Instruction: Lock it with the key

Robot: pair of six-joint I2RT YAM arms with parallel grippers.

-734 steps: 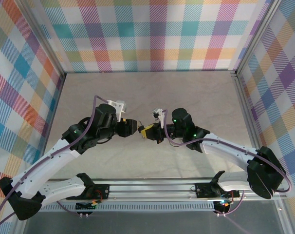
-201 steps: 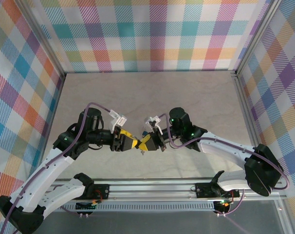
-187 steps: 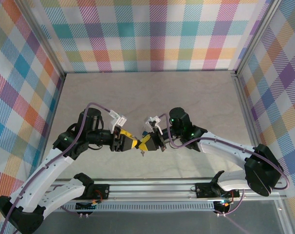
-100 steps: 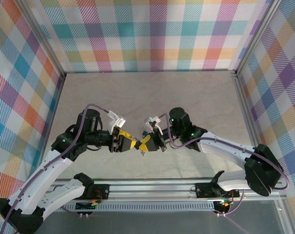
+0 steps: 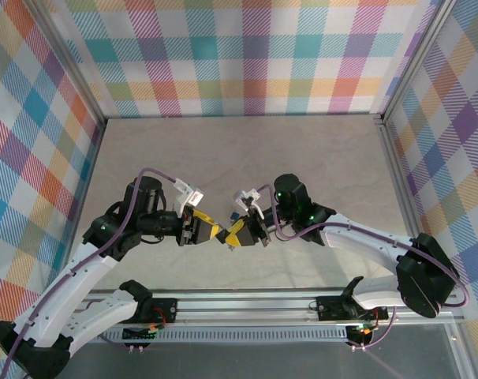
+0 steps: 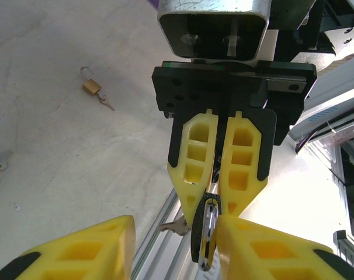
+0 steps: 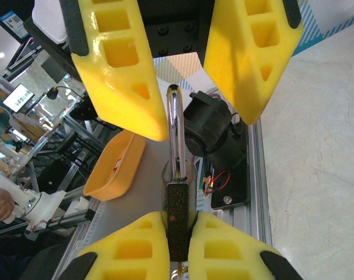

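A padlock with a black body (image 7: 178,224) and a silver shackle (image 7: 174,134) is held above the table between the two arms. My right gripper (image 7: 179,221) is shut on the body, also seen in the top view (image 5: 240,231). My left gripper (image 5: 210,230) faces it with its jaws open around the shackle (image 6: 205,233). One left finger (image 6: 270,251) lies against the shackle; the other finger (image 6: 77,254) stands well apart. A silver key (image 6: 176,227) hangs by the padlock's lower end; I cannot tell whether it sits in the keyhole.
A small brass padlock (image 6: 91,87) with its own key lies on the beige table (image 5: 247,150) behind the grippers. A metal rail (image 5: 247,304) runs along the near edge. Checked walls (image 5: 247,55) close in the back and both sides.
The left gripper's jaws have narrowed around the shackle. Both grippers have moved toward the near edge with the padlock. The right gripper's grip is unchanged.
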